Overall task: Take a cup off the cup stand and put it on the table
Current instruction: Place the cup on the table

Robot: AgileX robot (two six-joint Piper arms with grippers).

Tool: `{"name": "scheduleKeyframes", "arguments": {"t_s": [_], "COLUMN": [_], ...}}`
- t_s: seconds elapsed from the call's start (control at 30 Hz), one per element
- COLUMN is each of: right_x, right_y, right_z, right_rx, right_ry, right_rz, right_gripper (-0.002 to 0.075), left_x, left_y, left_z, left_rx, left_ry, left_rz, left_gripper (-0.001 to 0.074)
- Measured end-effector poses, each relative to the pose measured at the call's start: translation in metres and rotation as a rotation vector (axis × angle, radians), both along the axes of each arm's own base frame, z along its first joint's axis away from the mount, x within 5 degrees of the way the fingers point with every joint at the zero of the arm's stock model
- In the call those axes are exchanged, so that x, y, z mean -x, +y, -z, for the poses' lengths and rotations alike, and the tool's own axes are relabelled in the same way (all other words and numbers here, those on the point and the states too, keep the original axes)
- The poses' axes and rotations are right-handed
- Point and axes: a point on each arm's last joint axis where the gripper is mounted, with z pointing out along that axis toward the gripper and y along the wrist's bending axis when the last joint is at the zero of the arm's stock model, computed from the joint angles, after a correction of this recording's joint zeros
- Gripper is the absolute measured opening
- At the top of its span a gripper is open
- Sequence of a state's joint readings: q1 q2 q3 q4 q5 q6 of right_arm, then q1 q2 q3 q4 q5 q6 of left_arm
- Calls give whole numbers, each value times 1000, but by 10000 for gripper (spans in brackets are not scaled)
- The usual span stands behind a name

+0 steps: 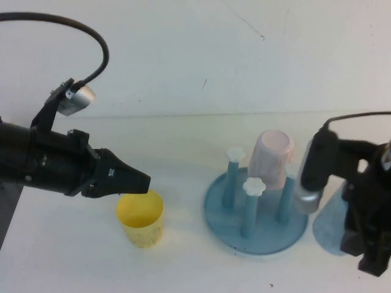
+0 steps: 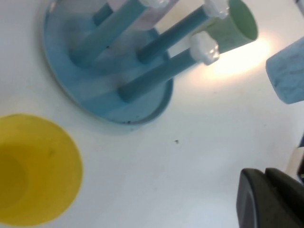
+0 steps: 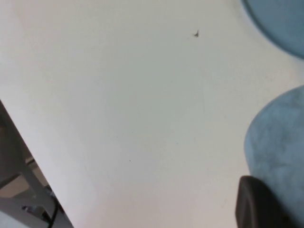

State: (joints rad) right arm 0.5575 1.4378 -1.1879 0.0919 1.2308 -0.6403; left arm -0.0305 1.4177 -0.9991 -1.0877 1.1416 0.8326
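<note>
The light blue speckled cup is held in my right gripper above the white table, just right of the cup stand. My right gripper is at the cup's right side. In the right wrist view one black finger lies against the cup, whose wall sits between the jaws. The blue stand has white-capped pegs, and a pale pink cup hangs upside down on one of them. My left gripper is shut and empty, hovering over a yellow cup. In the left wrist view its fingers are pressed together.
A pale green cup lies beyond the stand in the left wrist view, where the blue cup and yellow cup also show. The table's edge with a metal frame below shows in the right wrist view.
</note>
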Motion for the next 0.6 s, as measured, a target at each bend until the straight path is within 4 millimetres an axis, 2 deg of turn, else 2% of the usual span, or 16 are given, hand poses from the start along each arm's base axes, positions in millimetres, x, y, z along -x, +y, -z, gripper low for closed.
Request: {"name": "scheduleKeyframes", "arguments": {"t_s": [0.13,0.33,0.47,0.6], "right_x": [-14,-31,-39,-41], "right_y": [14,21,21,21], "right_z": [33,74,91,98], "right_rx": [108,226,297,315], "right_ry": [72,151,159,166], "right_rz": [26,89,139,164], "right_gripper": [45,44,44,44], "left_x": [9,33,47,57], "left_y": [7,19,26,29], "left_z": [-7,-30,-43,-50], "left_rx": [-112,-270,-328,-357], "left_ry": [-55,-176,-236,-249], "left_rz": [-27,-105,-163,-199], "left_gripper": [0,-1,-1,-1]}}
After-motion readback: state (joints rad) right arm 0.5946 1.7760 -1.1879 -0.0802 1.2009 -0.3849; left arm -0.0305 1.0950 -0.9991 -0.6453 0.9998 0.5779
